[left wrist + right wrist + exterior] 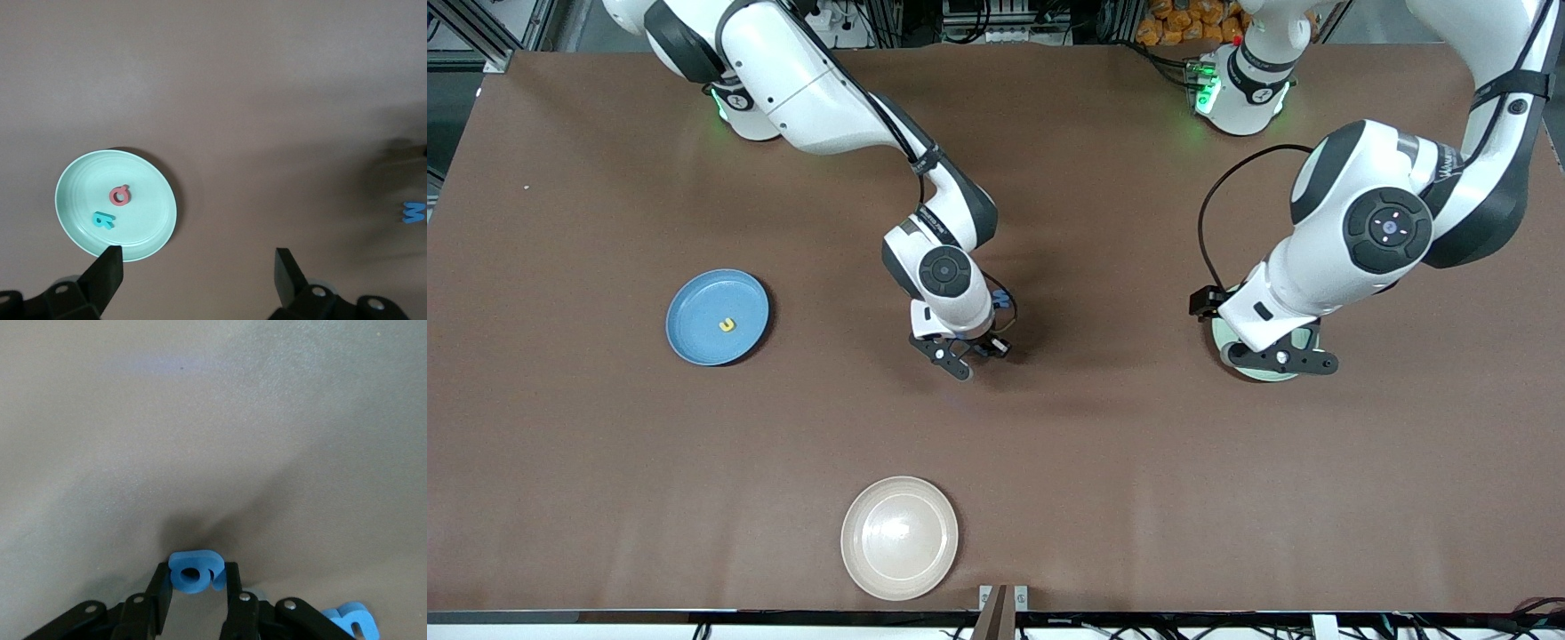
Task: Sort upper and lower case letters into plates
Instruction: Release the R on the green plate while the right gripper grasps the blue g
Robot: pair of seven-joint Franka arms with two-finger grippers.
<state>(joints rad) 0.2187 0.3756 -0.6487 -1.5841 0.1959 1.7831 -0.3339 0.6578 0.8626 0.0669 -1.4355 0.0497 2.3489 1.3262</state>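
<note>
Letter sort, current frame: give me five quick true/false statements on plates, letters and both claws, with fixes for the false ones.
1. The blue plate holds one yellow letter. True.
2. The right claw is open over bare table. False: it is shut on a blue letter at the middle of the table.
3. The mint plate holds a red letter and a teal letter. True.
4. The left claw grips a letter. False: it is open, above the mint plate, with nothing between its fingers.
5. The cream plate holds two letters. False: nothing lies in it.
</note>
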